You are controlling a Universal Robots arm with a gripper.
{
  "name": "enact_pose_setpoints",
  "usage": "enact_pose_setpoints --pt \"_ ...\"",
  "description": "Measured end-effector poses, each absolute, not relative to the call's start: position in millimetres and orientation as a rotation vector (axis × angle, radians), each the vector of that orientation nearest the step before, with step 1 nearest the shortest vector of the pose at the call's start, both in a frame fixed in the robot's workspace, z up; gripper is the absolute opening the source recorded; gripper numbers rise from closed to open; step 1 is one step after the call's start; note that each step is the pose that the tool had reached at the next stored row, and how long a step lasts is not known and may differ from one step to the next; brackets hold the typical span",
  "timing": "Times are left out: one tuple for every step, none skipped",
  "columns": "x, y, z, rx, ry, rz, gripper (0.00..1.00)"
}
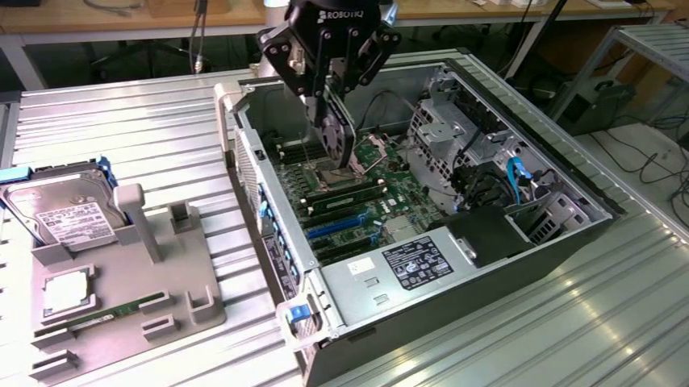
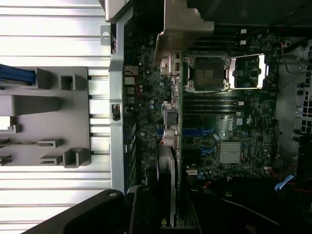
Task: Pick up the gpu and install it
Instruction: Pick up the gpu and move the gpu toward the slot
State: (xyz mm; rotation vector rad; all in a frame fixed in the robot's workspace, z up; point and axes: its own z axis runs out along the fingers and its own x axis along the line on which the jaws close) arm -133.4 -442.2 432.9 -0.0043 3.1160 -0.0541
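Observation:
My gripper [image 1: 327, 103] hangs over the open computer case [image 1: 560, 234] and is shut on the gpu [image 1: 338, 137]. The card hangs edge-down below the fingers, above the motherboard [image 1: 366, 201] and near the open CPU socket [image 1: 342, 179]. In the wrist view the gpu [image 2: 173, 146] is edge-on, a thin strip running from my gripper [image 2: 170, 212] out to its silver end bracket [image 2: 183, 24]. Its edge lies over the board beside the blue expansion slots [image 2: 197, 132]. Whether it touches a slot I cannot tell.
The case's metal walls, drive cage [image 1: 457, 129] and power supply [image 1: 415, 262] ring the motherboard. On the exterior view's left a grey fixture [image 1: 129, 282] holds a hard drive [image 1: 64, 214], a CPU [image 1: 67, 292] and a RAM stick [image 1: 102, 316]. All rest on a ribbed aluminium table [image 1: 140, 137].

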Motion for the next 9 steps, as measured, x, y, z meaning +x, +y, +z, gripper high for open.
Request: enact_pose_setpoints --pt "-131.9 -442.2 432.9 -0.004 3.116 -0.054 0.27" --pt "-130.4 -442.2 432.9 -0.004 3.116 -0.054 0.27" --pt "-129.2 -442.2 432.9 -0.004 3.116 -0.054 0.27" --pt "-128.0 -442.2 432.9 -0.004 3.116 -0.054 0.27" --pt "-126.6 -442.2 432.9 -0.004 3.116 -0.054 0.27" --pt "-125.4 -442.2 432.9 -0.004 3.116 -0.054 0.27" --pt "-124.3 -442.2 432.9 -0.004 3.116 -0.054 0.27" --pt "-123.2 -442.2 432.9 -0.004 3.116 -0.054 0.27" --pt "-121.9 -442.2 432.9 -0.004 3.116 -0.054 0.27"
